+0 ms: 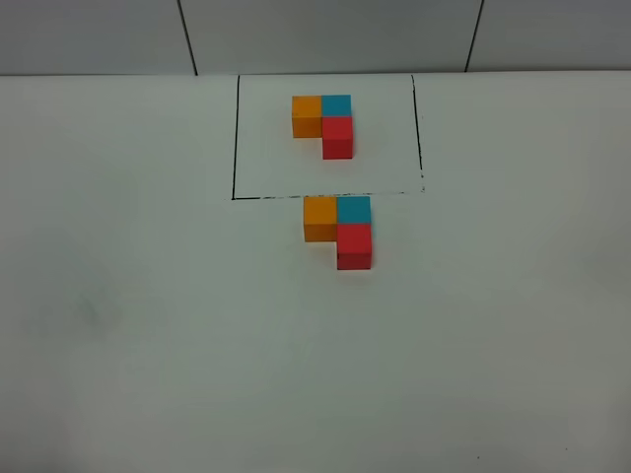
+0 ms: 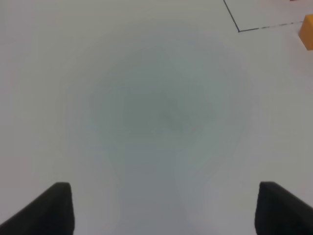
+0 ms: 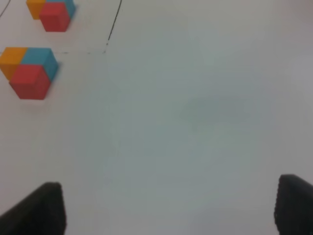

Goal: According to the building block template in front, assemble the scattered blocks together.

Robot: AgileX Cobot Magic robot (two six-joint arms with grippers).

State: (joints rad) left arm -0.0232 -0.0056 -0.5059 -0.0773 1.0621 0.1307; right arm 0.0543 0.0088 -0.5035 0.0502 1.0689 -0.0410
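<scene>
From left to right, our left gripper (image 2: pixel 164 208) hangs over the bare desk (image 1: pixel 128 325) with its fingers wide apart and nothing between them; the right gripper (image 3: pixel 168 208) is the same, wide and empty, well apart from the blocks. The template (image 1: pixel 323 125) sits inside the black outline (image 1: pixel 235 138) near the far edge of the desk. Just in front of that outline our three loose blocks already touch each other: orange block (image 1: pixel 319 218), blue block (image 1: pixel 354 209), red block (image 1: pixel 354 245) below the blue. We judge the copy looks complete. The risk now is small: if an arm sweeps low across the middle, it can push the blocks apart or against the line.
</scene>
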